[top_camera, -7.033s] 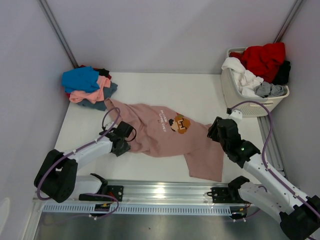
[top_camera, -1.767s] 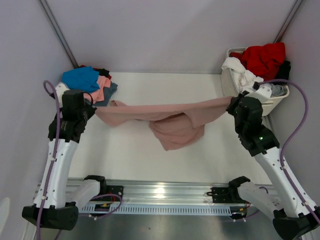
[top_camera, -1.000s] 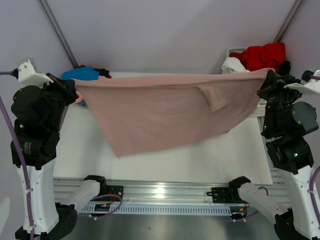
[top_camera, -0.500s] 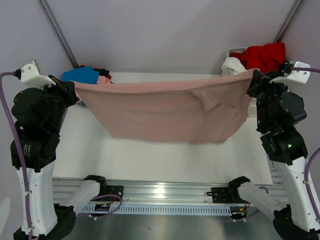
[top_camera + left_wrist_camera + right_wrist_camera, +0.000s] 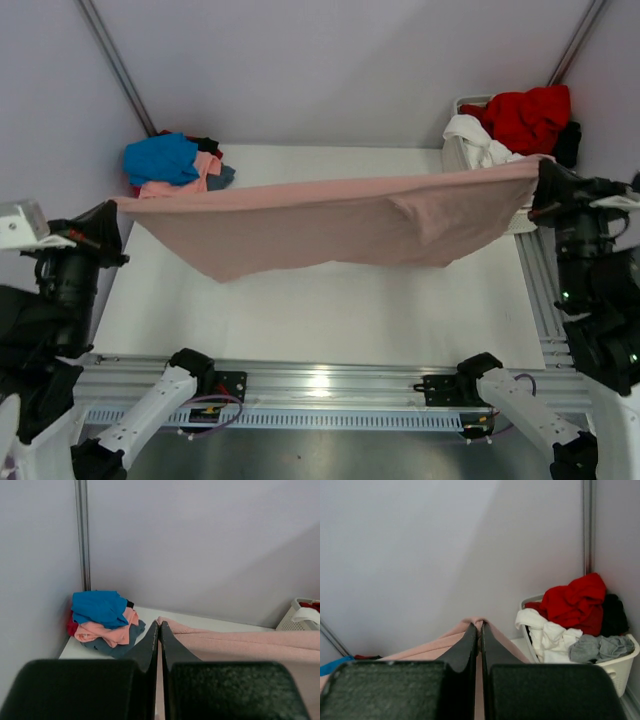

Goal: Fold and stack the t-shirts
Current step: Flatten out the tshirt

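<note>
As we hold the dusty-pink soft cloth t-shirt (image 5: 330,225) stretched above the white bench (image 5: 330,310), our left fingers (image 5: 147,650) and right fingers (image 5: 467,647) are clamped onto its opposite corners.

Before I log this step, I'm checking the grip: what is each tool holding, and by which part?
Both hold the dusty-pink t-shirt: left tool pinches its left upper corner, right tool its right one.
</note>
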Action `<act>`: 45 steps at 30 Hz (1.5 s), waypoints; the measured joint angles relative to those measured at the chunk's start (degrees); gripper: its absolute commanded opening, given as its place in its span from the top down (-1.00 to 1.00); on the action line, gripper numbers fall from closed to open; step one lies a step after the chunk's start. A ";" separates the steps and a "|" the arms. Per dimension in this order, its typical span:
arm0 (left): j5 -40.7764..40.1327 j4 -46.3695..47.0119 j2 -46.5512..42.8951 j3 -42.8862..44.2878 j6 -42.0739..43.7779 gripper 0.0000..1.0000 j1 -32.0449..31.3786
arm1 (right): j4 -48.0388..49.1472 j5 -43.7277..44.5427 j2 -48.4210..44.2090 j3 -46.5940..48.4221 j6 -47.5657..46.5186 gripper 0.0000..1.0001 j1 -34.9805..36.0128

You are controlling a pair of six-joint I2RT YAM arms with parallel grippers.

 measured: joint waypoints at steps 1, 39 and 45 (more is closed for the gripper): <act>-0.35 0.55 -1.49 -0.35 1.11 0.99 -0.83 | 0.07 -0.39 -1.22 0.22 -0.26 1.00 0.02; -16.41 25.62 57.42 -10.05 10.21 0.99 4.85 | 39.04 -0.02 38.36 -24.06 -6.54 1.00 -5.73; -15.56 26.08 56.17 -10.88 9.25 0.99 4.24 | 39.56 0.04 38.45 -25.90 -6.25 1.00 -5.75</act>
